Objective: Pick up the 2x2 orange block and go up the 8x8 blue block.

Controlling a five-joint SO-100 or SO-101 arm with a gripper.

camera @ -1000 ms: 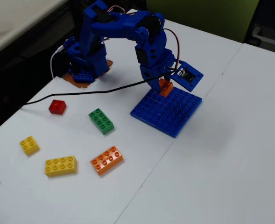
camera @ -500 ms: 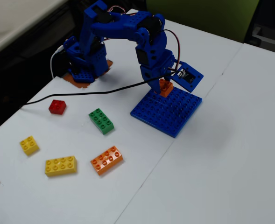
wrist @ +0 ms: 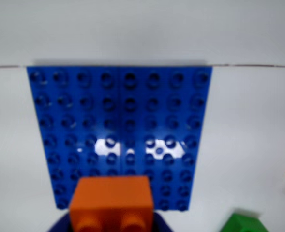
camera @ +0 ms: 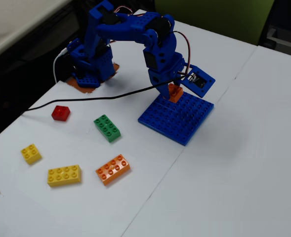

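The 2x2 orange block [camera: 175,93] is clamped between the jaws of the gripper [camera: 173,95], so the picking up is already done. Directly below the gripper lies the 8x8 blue block [camera: 177,117], and the orange block is over its near edge in the wrist view [wrist: 112,200]; I cannot tell if it touches the studs yet. I judge that only holding it above the blue block is left, while the green brick [camera: 107,128] and the long orange brick [camera: 113,169] lie well apart from the gripper.
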